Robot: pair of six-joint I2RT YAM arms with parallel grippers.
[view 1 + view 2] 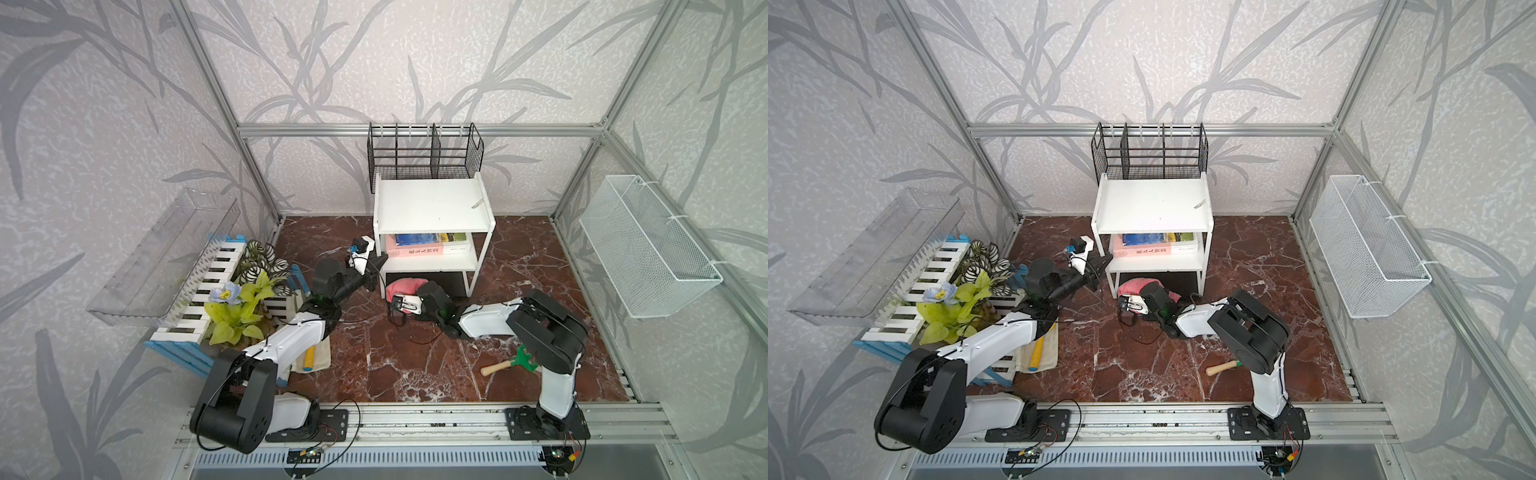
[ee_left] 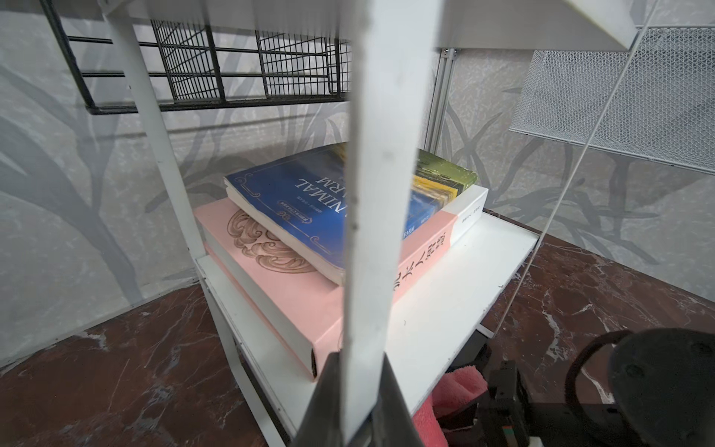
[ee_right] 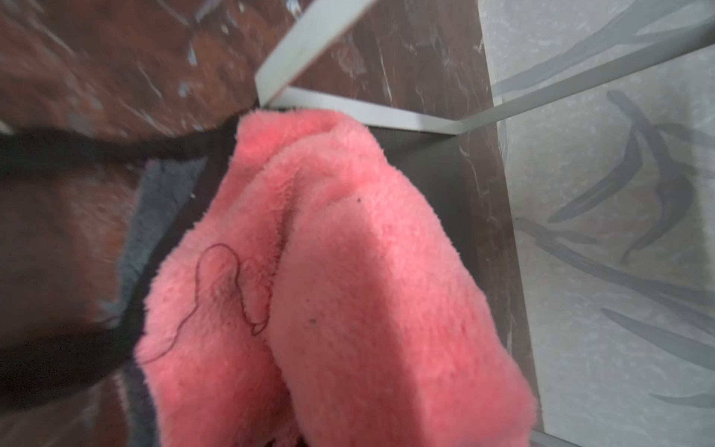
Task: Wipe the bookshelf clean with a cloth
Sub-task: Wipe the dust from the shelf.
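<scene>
A: Pink terry, fluffy, black trim. The cloth (image 3: 329, 271) is bunched in the right gripper (image 1: 413, 291), jaws closed on it, fingers buried in the pile.
B: Where is it?
A: Low, at the front of the shelf (image 1: 432, 205), against the black bottom panel (image 3: 429, 162).
B: Handling?
A: Soft, light, floppy. I'd say it drags and folds rather than slides. Best to hold a thick fold so a pad of cloth sticks out past the fingertips. A loose thread (image 3: 232, 286) could snag.
B: Shelf?
A: Flat white boards, smooth and hard, on a thin white metal frame. Looks light, so it would likely skid on the polished marble top (image 1: 374, 361) if pushed. The left gripper (image 2: 360, 358) is pinched narrow on the front post (image 2: 387, 154), one finger on each side. My guess is it's bracing the shelf.
B: Good hold?
A: The post is stiff and slick with paint, so I'd grip low, near a board joint.
B: Anything in the way?
A: Two books (image 2: 294, 216) are stacked on the middle board, stiff with glossy covers. There's a small scrap (image 1: 478, 203) on the top board and a black wire rack (image 1: 424, 153) behind.
</scene>
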